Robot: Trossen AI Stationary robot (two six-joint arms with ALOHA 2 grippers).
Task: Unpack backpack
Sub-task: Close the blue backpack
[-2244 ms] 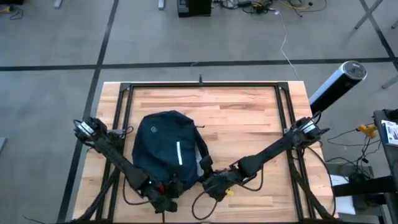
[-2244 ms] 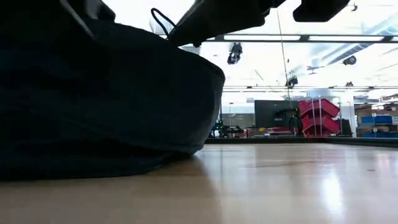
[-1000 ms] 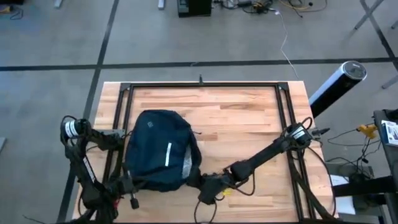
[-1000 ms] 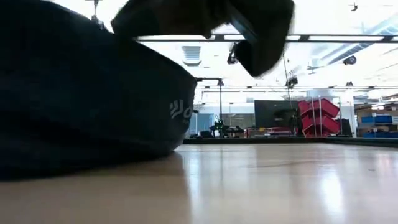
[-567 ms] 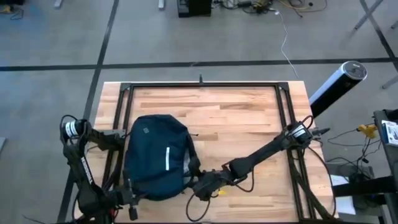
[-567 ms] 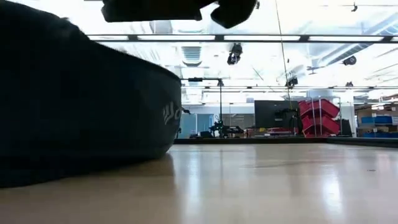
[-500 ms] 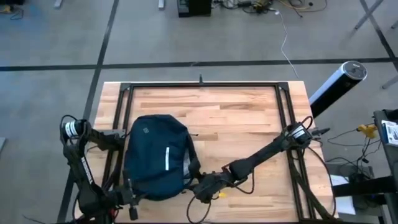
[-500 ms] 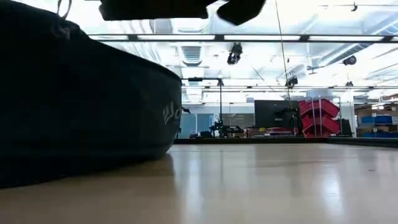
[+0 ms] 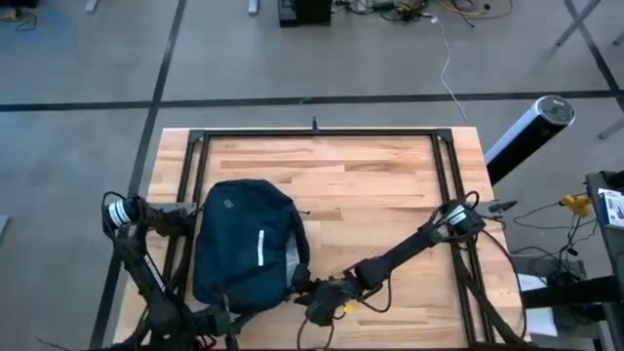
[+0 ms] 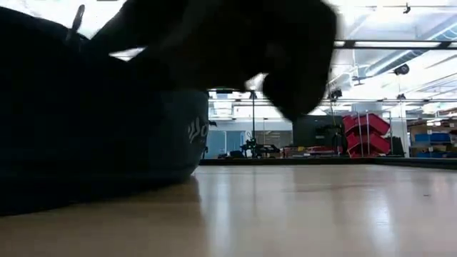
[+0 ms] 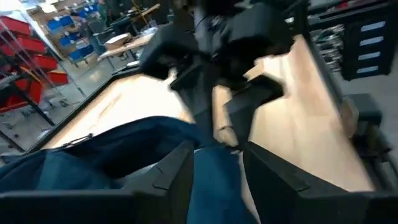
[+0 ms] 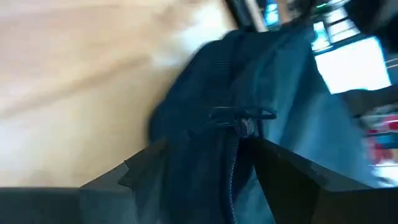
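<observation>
Here, the backpack (image 9: 244,239) lies flat on the left half of my worktop (image 9: 380,185), its white stripe (image 9: 260,249) facing up and its near end close to the worktop's near edge. A sliver of silvery-grey lining (image 9: 292,255) shows along its right side. The bag's left flank runs beside the black frame rail (image 9: 185,195) on that side, so there is little room there; to the right and far side, bare wood stretches open up to the far rail and the right rail.

My left end effector (image 9: 222,322) sits at the near left corner, just off the bag's near end. In the left wrist view its fingers (image 11: 168,177) stand apart with blue fabric showing between them, released, gripping nothing as far as I can tell.

My right end effector (image 9: 314,300) reaches in from the right side to the bag's near right corner. In the right wrist view its fingers (image 12: 283,171) are spread on either side of the navy fabric, where a zipper pull (image 12: 245,121) lies just ahead; the picture is smeared, so contact with the cloth is uncertain.

In the low view the backpack (image 10: 86,143) fills the left, with open worktop to the right.
</observation>
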